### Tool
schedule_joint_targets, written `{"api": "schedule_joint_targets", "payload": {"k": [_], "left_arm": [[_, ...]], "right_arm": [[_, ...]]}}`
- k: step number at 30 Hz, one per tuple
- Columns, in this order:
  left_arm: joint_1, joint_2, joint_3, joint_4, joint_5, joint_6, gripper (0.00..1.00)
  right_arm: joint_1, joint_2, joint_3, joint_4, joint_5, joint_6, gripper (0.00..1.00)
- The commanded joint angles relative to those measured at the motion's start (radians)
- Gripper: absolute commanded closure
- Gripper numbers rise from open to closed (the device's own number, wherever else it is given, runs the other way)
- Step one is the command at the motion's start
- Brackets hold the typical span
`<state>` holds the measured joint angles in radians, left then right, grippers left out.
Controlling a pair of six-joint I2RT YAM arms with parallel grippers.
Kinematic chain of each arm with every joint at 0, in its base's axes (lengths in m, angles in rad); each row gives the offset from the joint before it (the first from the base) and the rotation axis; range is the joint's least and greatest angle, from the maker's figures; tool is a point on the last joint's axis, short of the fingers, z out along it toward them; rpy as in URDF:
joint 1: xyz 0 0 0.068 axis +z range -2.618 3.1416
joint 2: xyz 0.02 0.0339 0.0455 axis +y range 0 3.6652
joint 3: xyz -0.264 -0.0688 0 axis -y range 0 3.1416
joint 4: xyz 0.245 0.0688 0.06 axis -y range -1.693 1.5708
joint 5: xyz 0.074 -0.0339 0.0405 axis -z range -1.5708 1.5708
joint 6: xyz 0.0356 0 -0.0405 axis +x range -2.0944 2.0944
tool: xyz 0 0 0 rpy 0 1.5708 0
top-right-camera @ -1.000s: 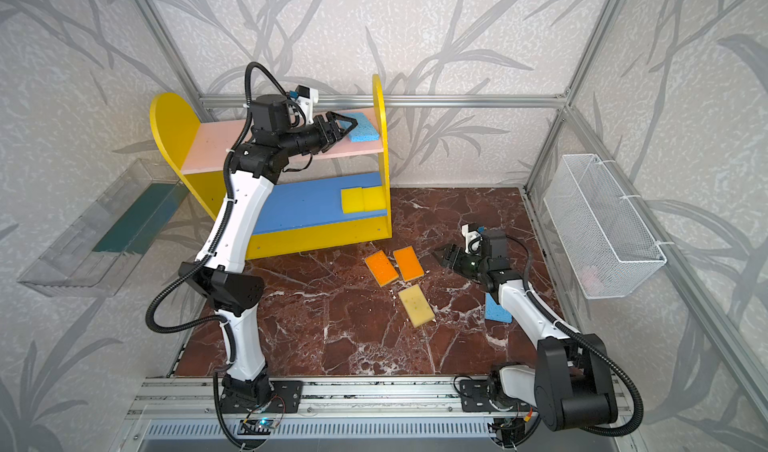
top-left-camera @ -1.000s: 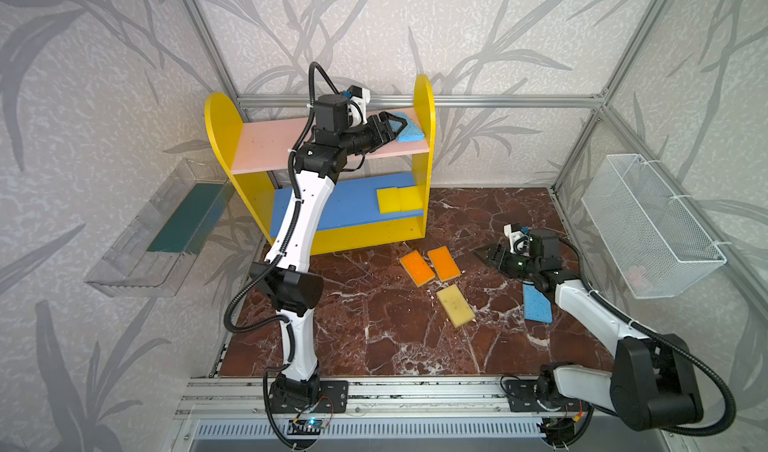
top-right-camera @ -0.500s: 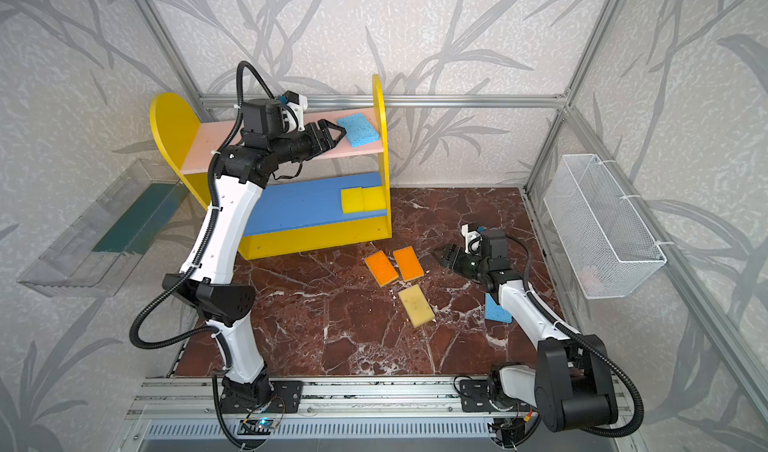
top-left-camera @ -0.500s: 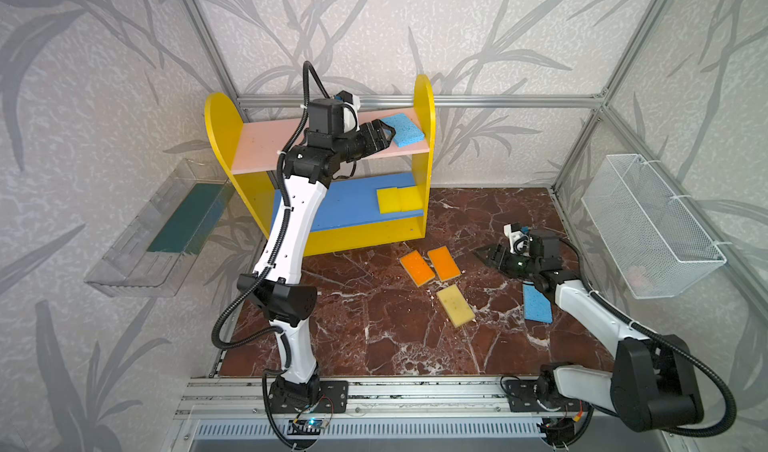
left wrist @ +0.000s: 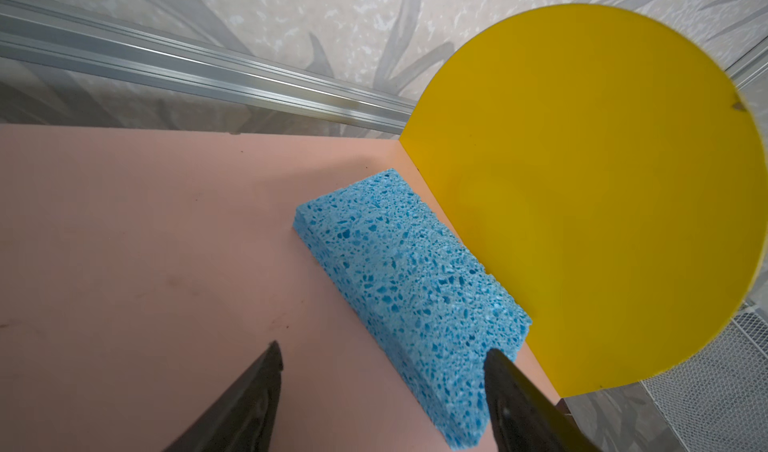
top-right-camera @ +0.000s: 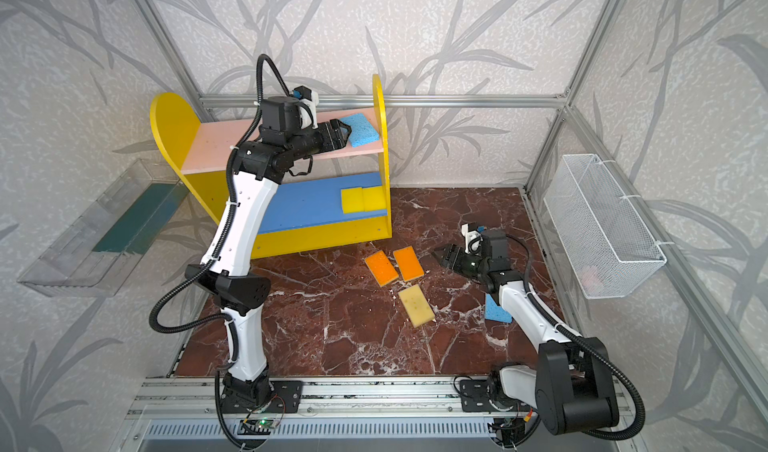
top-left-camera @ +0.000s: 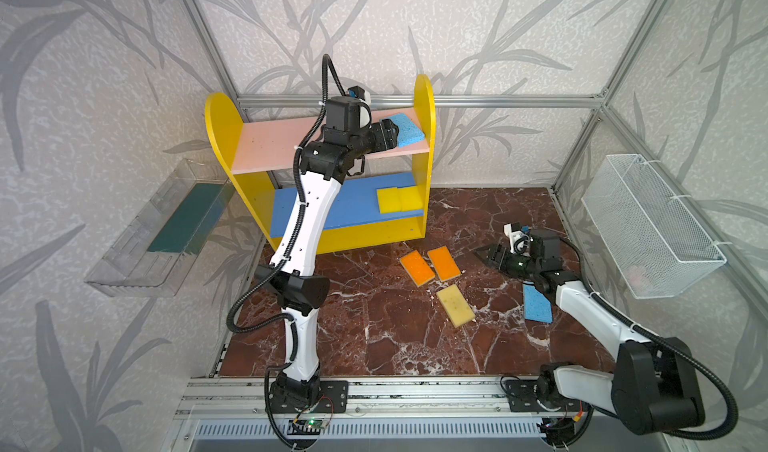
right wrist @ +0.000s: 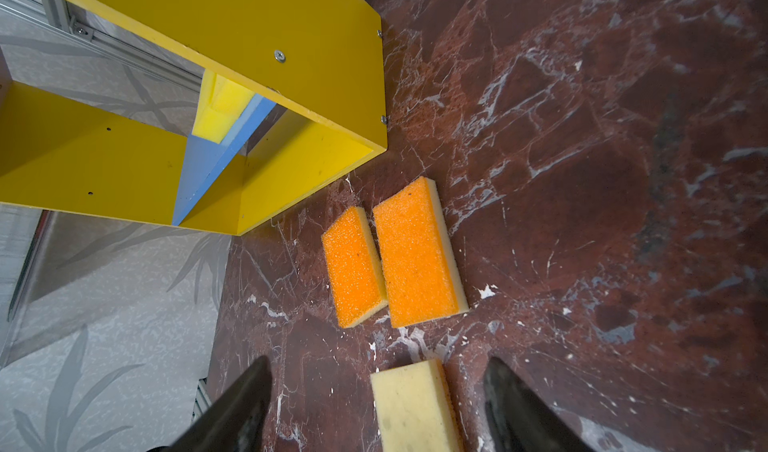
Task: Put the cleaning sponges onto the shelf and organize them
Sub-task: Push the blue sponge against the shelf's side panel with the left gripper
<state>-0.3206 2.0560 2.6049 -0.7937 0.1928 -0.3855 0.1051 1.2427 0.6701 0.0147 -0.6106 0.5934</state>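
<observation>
Now, left fingers spread wide and empty, the blue sponge resting just ahead, centre-right in frame, on the pink shelf board against the yellow panel. Right fingers gape empty above the orange sponges. Looks light, squashy: pinch the long edges.

1. This is a robotics lab test cell, dressed up to look like a corner of a home; it is not a lived-in room.
2. Aluminium frame bars edge thin wall panels printed with grey leaves.
3. Two white-and-black robot arms, the left arm and the right arm, are bolted to a metal rail along the desk's front edge, beside an exposed circuit board with a green light.
4. The desk is a red-brown marble-look slab that fills the floor of the cell.
5. The props are few. A small bright shelf stands at the back edge, and a clear tray and a wire basket hang on the side walls.
</observation>
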Motion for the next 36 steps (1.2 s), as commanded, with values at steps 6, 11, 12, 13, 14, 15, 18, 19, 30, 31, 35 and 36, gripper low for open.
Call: {"api": "schedule_joint_targets", "payload": {"k": [6, 11, 12, 13, 14, 15, 18, 19, 30, 31, 35, 36], "left_arm": [[-0.028, 0.096, 0.029, -0.021, -0.011, 0.000, 0.22], [-0.026, 0.145, 0.068, 0.008, 0.058, -0.029, 0.22], [-0.025, 0.149, 0.069, 0.020, 0.078, -0.036, 0.22], [-0.023, 0.155, 0.069, 0.033, 0.097, -0.046, 0.22], [-0.021, 0.159, 0.069, 0.045, 0.110, -0.054, 0.22], [-0.019, 0.163, 0.070, 0.055, 0.121, -0.061, 0.22], [-0.009, 0.174, 0.077, 0.082, 0.152, -0.077, 0.21], [-0.005, 0.180, 0.081, 0.086, 0.162, -0.082, 0.21], [-0.003, 0.218, 0.071, 0.133, 0.229, -0.142, 0.21], [-0.003, 0.217, 0.069, 0.138, 0.228, -0.145, 0.21], [0.000, 0.208, 0.069, 0.141, 0.215, -0.139, 0.21], [0.001, 0.201, 0.070, 0.135, 0.202, -0.134, 0.21]], "right_arm": [[0.008, -0.014, -0.015, 0.006, 0.002, -0.012, 0.21], [0.010, -0.014, -0.014, 0.005, 0.003, -0.014, 0.21], [0.010, -0.014, -0.015, 0.006, 0.003, -0.014, 0.22], [0.010, -0.012, -0.015, 0.006, 0.003, -0.014, 0.21], [0.010, -0.012, -0.015, 0.005, 0.003, -0.014, 0.21], [0.010, -0.012, -0.014, 0.005, 0.003, -0.014, 0.22], [0.010, -0.015, -0.013, 0.002, 0.005, -0.016, 0.22], [0.010, -0.015, -0.013, 0.001, 0.006, -0.017, 0.22], [0.010, -0.015, -0.010, -0.013, 0.018, -0.028, 0.21], [0.010, -0.015, -0.010, -0.014, 0.020, -0.030, 0.21], [0.010, -0.015, -0.009, -0.017, 0.023, -0.033, 0.21], [0.010, -0.015, -0.009, -0.016, 0.023, -0.033, 0.22]]}}
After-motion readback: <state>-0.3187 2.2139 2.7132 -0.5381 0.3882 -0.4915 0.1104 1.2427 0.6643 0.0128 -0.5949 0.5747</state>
